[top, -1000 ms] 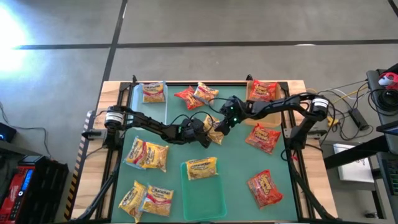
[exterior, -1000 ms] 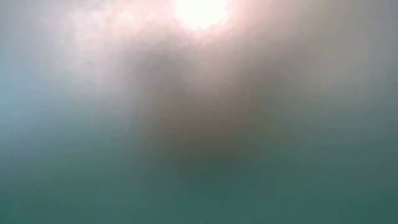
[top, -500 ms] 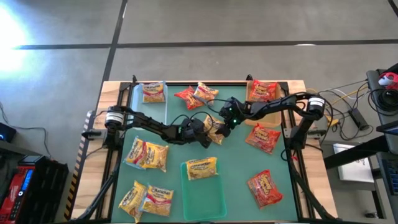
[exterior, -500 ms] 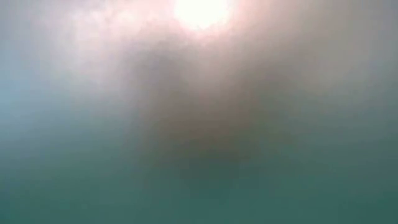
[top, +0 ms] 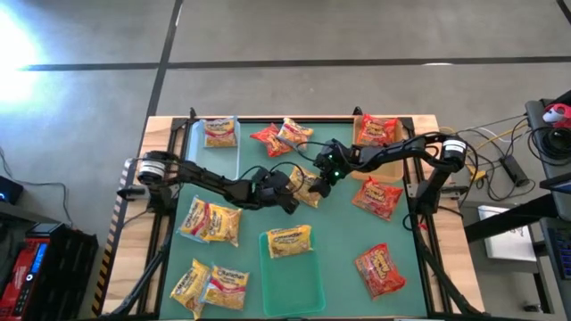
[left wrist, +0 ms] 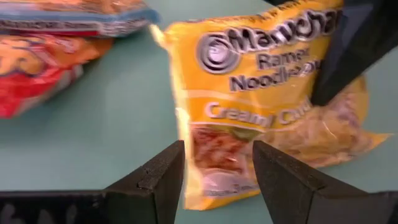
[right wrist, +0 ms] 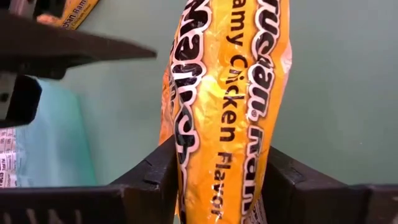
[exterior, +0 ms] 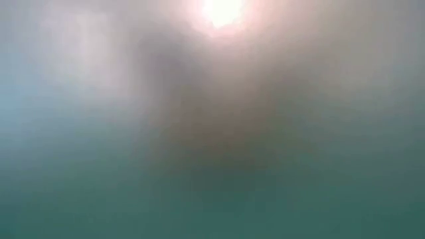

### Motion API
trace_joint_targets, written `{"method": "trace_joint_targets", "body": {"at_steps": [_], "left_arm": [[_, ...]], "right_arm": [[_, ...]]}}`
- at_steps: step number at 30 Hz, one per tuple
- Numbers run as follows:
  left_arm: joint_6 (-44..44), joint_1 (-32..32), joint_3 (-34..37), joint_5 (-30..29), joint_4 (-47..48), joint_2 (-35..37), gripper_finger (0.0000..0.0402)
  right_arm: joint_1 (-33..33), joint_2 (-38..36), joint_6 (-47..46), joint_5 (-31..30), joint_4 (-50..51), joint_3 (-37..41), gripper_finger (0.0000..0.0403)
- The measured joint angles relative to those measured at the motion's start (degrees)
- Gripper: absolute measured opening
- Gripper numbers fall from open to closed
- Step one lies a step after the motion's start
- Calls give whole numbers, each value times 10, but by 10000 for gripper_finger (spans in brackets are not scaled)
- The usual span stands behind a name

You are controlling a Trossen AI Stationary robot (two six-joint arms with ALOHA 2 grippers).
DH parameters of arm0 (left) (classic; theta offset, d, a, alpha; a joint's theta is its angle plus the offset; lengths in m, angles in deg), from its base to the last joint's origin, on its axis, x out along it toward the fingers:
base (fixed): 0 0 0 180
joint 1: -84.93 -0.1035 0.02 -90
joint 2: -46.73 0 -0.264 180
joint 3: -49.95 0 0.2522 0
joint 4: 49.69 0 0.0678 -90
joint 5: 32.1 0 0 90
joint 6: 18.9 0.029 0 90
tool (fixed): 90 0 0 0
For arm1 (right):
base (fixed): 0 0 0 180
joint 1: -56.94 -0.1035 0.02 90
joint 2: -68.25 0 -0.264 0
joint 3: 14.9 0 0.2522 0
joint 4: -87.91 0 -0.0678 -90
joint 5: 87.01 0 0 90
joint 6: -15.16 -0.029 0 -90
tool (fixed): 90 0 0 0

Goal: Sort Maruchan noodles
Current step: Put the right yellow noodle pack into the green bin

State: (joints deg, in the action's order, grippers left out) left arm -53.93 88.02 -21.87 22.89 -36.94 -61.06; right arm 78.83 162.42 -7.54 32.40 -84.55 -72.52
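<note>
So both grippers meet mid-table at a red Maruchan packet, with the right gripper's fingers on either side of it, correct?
Not red: the packet between the right gripper fingers is yellow, Creamy Chicken flavor, as the right wrist view shows. The left gripper meets it mid-table too.

A green mat (top: 339, 241) covers the wooden table (top: 161, 129). A clear tray (top: 198, 147) sits on the mat at about 10 o'clock; a green tray (top: 299, 276) at about 6 o'clock; a tan tray (top: 359, 143) at about 2 o'clock. Off the table at 3 o'clock, cables (top: 500, 143) lie on grey concrete floor (top: 357, 36). At 8 o'clock stands a red-and-black unit (top: 40, 259).
</note>
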Motion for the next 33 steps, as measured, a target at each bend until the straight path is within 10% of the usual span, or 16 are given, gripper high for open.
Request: {"method": "trace_joint_targets", "body": {"at_steps": [18, 33], "left_arm": [[-136, 33, 19, -82, 273, 111, 174], [-185, 85, 19, -111, 276, 133, 174]], "right_arm": [[-2, -59, 5, 4, 7, 1, 134], [-80, -239, 22, 5, 34, 1, 134]]}}
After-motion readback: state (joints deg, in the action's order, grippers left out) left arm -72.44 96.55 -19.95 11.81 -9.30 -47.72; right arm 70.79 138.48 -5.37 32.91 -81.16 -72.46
